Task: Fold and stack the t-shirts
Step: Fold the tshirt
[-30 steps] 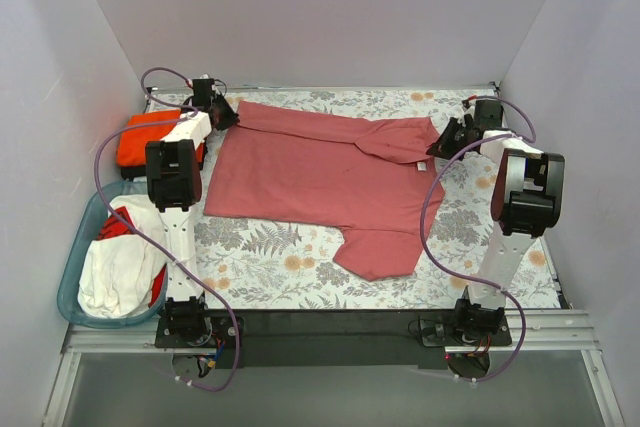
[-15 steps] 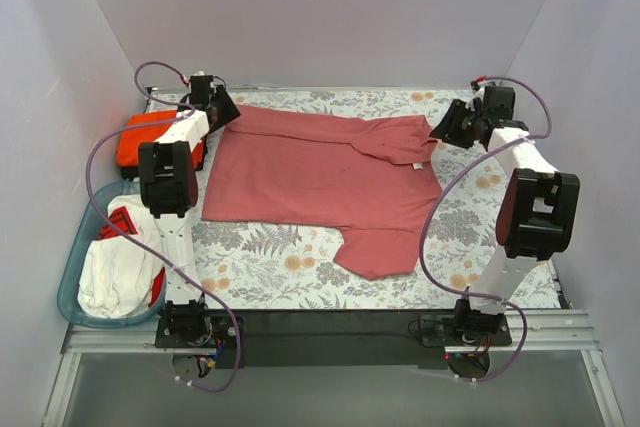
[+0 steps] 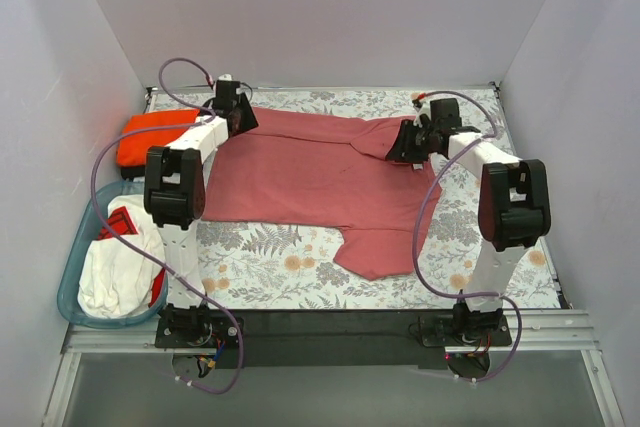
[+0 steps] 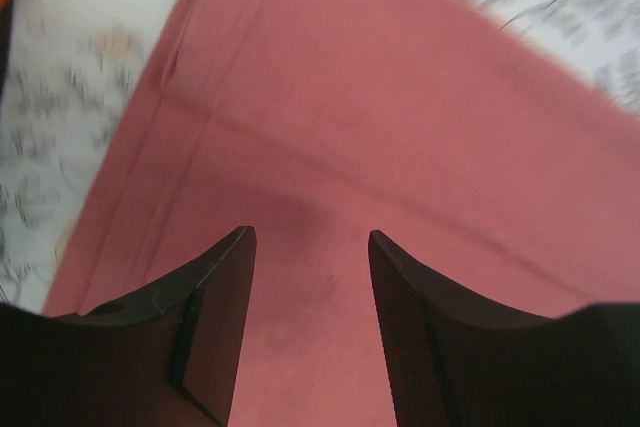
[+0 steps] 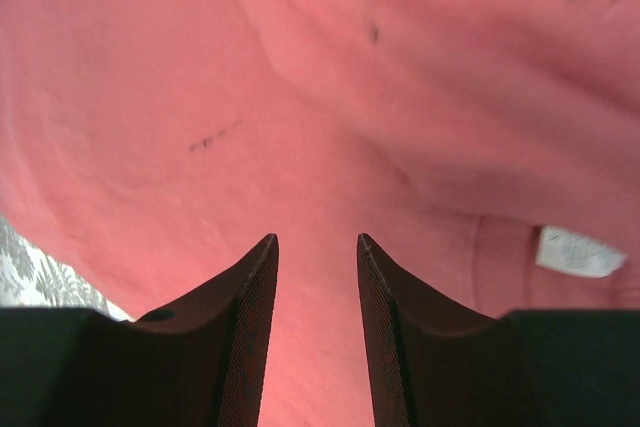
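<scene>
Left gripper stands parted and empty over the far left corner of the rose-red t-shirt. Right gripper, narrowly parted, holds nothing beside the shirt's white neck label (no writing legible). The shirt lies spread mostly flat on the floral table, with a folded orange t-shirt at far left.

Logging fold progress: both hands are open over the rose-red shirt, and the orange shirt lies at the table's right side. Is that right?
No. The orange shirt lies at the left side of the table, as the top external view shows. The left hand and right hand are indeed open over the rose-red shirt.
</scene>
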{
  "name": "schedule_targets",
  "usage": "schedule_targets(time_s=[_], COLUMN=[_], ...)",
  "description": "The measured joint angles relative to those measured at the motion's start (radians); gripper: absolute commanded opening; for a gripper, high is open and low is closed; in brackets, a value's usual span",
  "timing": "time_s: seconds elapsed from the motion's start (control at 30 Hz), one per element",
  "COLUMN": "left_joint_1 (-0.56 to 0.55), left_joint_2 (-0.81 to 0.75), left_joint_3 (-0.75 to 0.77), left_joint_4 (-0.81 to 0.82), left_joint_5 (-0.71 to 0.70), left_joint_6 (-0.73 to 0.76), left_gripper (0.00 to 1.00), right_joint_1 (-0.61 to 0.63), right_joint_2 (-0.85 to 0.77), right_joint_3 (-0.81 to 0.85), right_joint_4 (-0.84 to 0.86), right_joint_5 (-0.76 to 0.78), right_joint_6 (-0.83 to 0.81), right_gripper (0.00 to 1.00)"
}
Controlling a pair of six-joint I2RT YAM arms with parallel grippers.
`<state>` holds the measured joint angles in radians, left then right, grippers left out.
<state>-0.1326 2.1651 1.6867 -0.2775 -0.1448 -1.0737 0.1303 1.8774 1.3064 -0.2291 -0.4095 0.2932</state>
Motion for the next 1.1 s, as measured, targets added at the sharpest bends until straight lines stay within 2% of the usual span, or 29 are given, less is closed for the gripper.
schedule_targets(time_s=[0.13,0.27,0.43,0.57,0.83,1.0,1.1], left_joint_1=[-0.003,-0.004,-0.004,-0.004,-0.015,-0.028,-0.032], left_joint_2=[-0.05,-0.207,-0.324,-0.454,-0.898,-1.138,-1.172], left_joint_3=[-0.197,-0.382,-0.537,-0.684,-1.037,-1.086,-1.033], left_joint_4=[-0.035,-0.084,-0.135,-0.162,-0.312,-0.402,-0.406], left_joint_5=[-0.028,-0.058,-0.087,-0.066,0.055,0.107,0.116], left_joint_6=[-0.057,-0.105,-0.163,-0.227,-0.357,-0.399,-0.391], left_gripper=[0.48,0.47,0.47,0.46,0.46,0.45,0.45], right_joint_1=[0.021,0.016,0.002,-0.023,-0.103,-0.041,0.051], right_joint_2=[0.0,-0.025,-0.116,-0.23,-0.602,-0.744,-0.75], right_joint_3=[-0.094,-0.199,-0.294,-0.42,-0.699,-0.709,-0.624], right_joint_4=[0.002,-0.003,-0.019,-0.023,-0.2,-0.295,-0.293], right_joint_5=[0.008,0.046,0.129,0.163,0.261,0.279,0.294], right_joint_6=[0.013,0.022,0.018,0.021,0.033,0.026,-0.003], right_gripper=[0.43,0.43,0.43,0.43,0.45,0.44,0.41])
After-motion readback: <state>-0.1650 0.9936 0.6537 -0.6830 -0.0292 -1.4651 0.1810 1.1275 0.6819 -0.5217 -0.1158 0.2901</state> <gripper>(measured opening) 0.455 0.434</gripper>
